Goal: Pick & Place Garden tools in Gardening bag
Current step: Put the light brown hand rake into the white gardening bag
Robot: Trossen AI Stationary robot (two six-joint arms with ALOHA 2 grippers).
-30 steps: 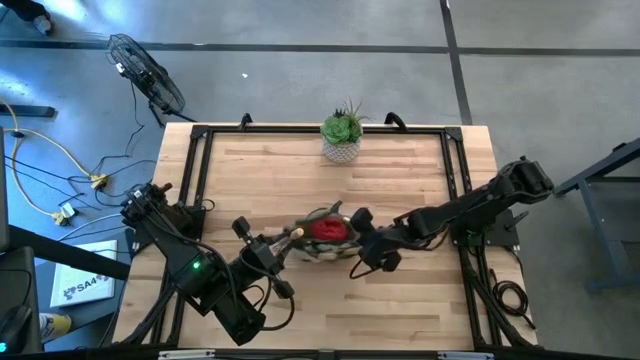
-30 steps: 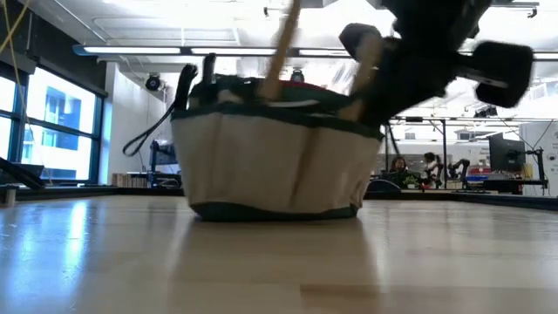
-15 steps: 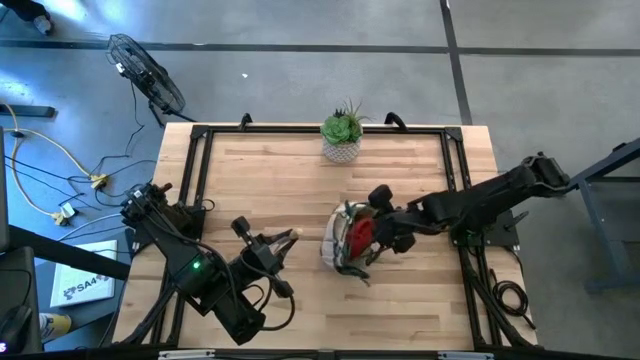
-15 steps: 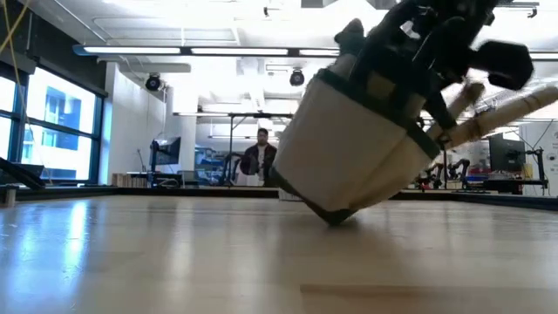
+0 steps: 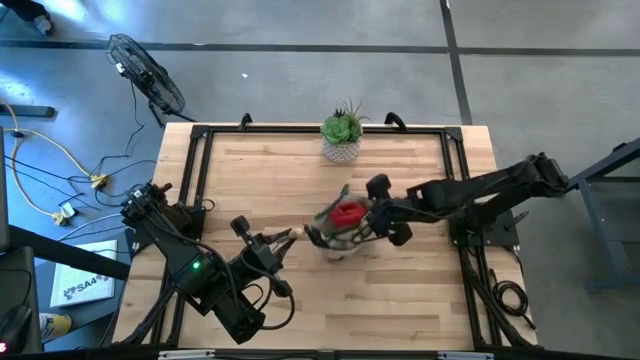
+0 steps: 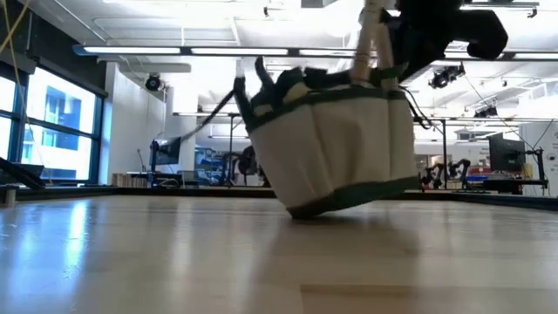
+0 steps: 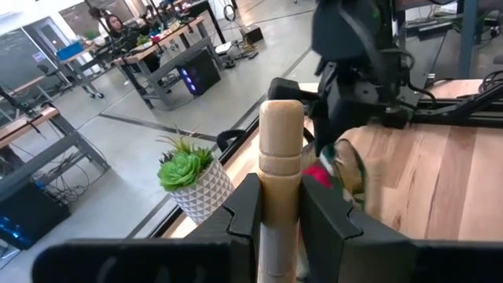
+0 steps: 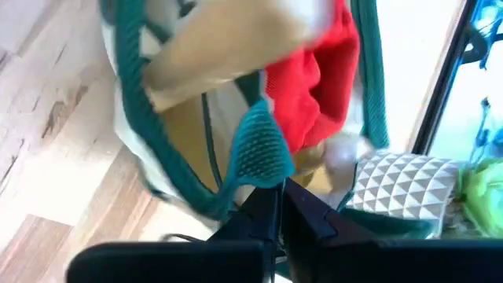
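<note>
The tan gardening bag point(image 5: 340, 226) with dark green trim stands tilted at mid-table, only its lower corner point(image 6: 301, 210) on the wood. A red item point(image 8: 314, 71) and a wooden handle point(image 6: 373, 39) show in its mouth. My right gripper point(image 5: 368, 221) is shut on the bag's green strap. To the bag's left, my left gripper point(image 5: 283, 240) is shut on a wooden-handled garden tool point(image 7: 280, 157), raised above the table. That tool's metal end is hidden. My left gripper pinches the wooden handle point(image 7: 280, 206) between its two fingers. The handle lies along the fingers, and its rounded free end point(image 7: 280, 118) sticks out past the fingertips toward the bag, clear of the table. My right gripper pinches the bag's green webbing strap point(image 8: 260, 154) at the rim between its shut fingertips, slanting down from the table's right. The bag hangs tilted below the fingers, its right side lifted and its lower left corner on the table.
A green succulent in a white pot point(image 5: 342, 137) stands at the table's far edge, just beyond the bag. A dark frame runs round the tabletop point(image 5: 200, 170). Bare wood lies along the near edge point(image 5: 380, 300).
My right gripper has risen and drawn the bag away from my left gripper, toward the table's right and then the far edge. The bag, upright at first, tipped far over to the right and has swung back to a lesser tilt.
</note>
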